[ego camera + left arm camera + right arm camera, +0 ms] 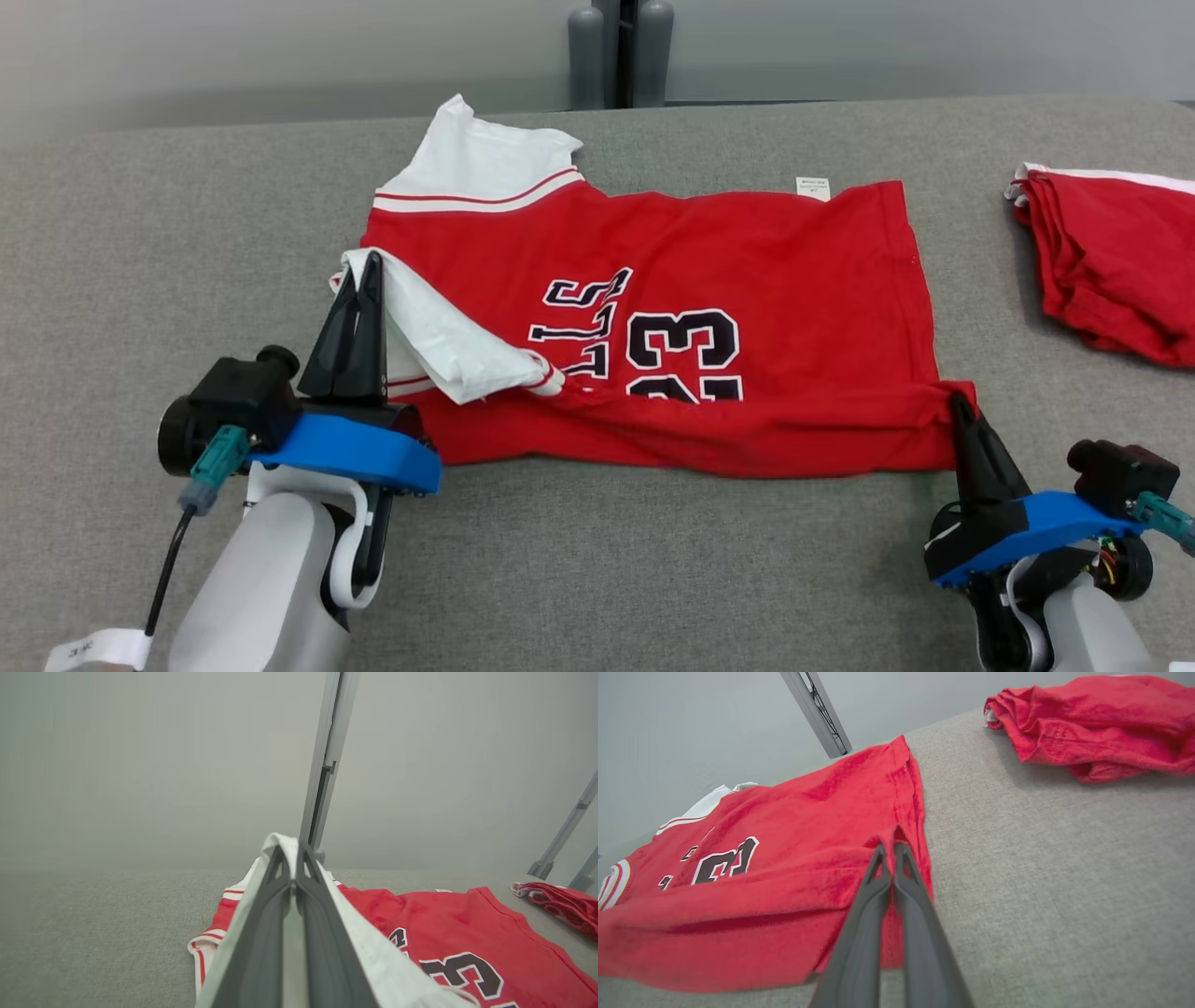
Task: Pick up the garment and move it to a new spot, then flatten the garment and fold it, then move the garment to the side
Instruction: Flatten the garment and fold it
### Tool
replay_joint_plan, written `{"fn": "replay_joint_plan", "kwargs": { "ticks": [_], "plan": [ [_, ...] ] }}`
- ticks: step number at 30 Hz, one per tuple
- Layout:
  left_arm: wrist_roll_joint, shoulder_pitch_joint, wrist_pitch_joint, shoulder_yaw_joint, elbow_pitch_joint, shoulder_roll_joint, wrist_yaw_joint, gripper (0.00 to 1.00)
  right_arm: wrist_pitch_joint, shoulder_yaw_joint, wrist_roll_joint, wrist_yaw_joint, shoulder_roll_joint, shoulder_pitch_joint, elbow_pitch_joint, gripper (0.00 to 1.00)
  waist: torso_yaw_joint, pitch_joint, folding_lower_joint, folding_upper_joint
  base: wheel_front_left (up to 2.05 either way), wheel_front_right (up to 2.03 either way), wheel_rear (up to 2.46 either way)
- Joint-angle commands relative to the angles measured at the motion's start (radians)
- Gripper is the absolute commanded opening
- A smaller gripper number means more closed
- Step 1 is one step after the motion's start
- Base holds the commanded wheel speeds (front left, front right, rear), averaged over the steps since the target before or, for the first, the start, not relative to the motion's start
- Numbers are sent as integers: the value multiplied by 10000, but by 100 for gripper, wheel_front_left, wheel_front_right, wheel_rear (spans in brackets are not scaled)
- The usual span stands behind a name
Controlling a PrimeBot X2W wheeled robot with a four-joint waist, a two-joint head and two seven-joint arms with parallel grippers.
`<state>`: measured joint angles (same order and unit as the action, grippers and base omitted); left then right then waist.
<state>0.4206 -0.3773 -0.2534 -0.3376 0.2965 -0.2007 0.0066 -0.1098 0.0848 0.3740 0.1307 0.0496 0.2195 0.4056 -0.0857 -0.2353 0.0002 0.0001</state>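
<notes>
Nearest me, my left fingers [369, 280] were pinched tight on the white sleeve [439, 336] of the red garment [747, 280], holding it over the printed front, while my right fingers [966, 429] were clamped on the near hem corner. The garment lay spread across the middle of the grey counter [187, 233]. Beyond it, at far right, sat a second red garment [1111, 271].

One high view, two low ones.
The head view looks forward and down on the grey worktop [653, 579]. Each wrist view sits low and close behind its own claw: the left claw [293, 849] faces the back wall [140, 765], the right claw [890, 845] looks across the worktop. All three share the red jersey [747, 280] and the red pile [1111, 271].
</notes>
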Motion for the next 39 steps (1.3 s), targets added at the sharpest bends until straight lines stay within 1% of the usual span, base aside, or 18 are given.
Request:
{"fn": "replay_joint_plan", "kwargs": {
  "ticks": [1, 6, 12, 13, 14, 15, 16, 18, 23, 27, 31, 35, 39],
  "plan": [
    [-58, -259, -72, 79, 120, 56, -39, 0, -145, -21, 54, 1, 16, 274, 89, 0, 8, -100, -2, -1, 0, 0, 0],
    [-191, -679, -115, 247, 738, 174, -171, 0, -578, -186, -82, 1, 17, 789, 533, 0, -91, -362, -2, -1, 0, 0, 0],
    [-465, -954, -124, 581, 945, 368, -324, 0, -777, -378, -67, 1, 17, 1177, 1056, 0, -141, -509, -2, -1, 0, 0, 0],
    [-510, -967, -125, 635, 977, 397, -340, 14, -796, -407, -65, 1, 17, 1215, 1129, 7, -151, -513, -2, -1, 0, 0, 0],
    [-560, -964, -125, 690, 1032, 433, -374, 43, -851, -425, -73, 1, 17, 1254, 1193, 28, -161, -514, -2, -1, 0, 0, 0],
    [-609, -958, -126, 737, 1063, 469, -412, 93, -909, -443, -82, 1, 17, 1296, 1227, 55, -169, -507, -2, -1, 0, 0, 0],
    [-663, -938, -126, 782, 1082, 513, -428, 100, -962, -455, -82, 1, 17, 1327, 1265, 100, -173, -491, -2, -1, 0, 0, 0],
    [-787, -829, -127, 879, 1065, 571, -509, 100, -1074, -491, -117, 1, 17, 1328, 1320, 100, -175, -440, -2, -1, 0, 0, 0],
    [-983, -258, -126, 1094, 820, 690, -680, 100, -1301, -226, -889, 1, 15, 1054, 1175, 100, -135, -156, -2, -1, 0, 0, 0],
    [-917, 466, -127, 1243, 716, 715, -792, 100, -1372, 13, -1351, 1, 17, 616, 790, 100, -81, 201, -2, -1, 0, 0, 0],
    [-721, 1326, -47, 1329, 869, 601, -843, 100, -1215, 199, -1924, 1, 15, 92, 290, 100, -38, 611, -2, -1, 0, 0, 0],
    [-290, 1981, 613, 1478, 1139, 545, -816, 100, -856, 268, -2245, 1, 15, -398, -201, 100, 0, 934, -2, -1, 0, 0, 0],
    [275, 2348, 1739, 1605, 1522, 574, -718, 100, -521, 264, -2461, 1, 15, -725, -617, 100, -17, 1038, -2, -1, 0, 0, 0]
  ]
}}
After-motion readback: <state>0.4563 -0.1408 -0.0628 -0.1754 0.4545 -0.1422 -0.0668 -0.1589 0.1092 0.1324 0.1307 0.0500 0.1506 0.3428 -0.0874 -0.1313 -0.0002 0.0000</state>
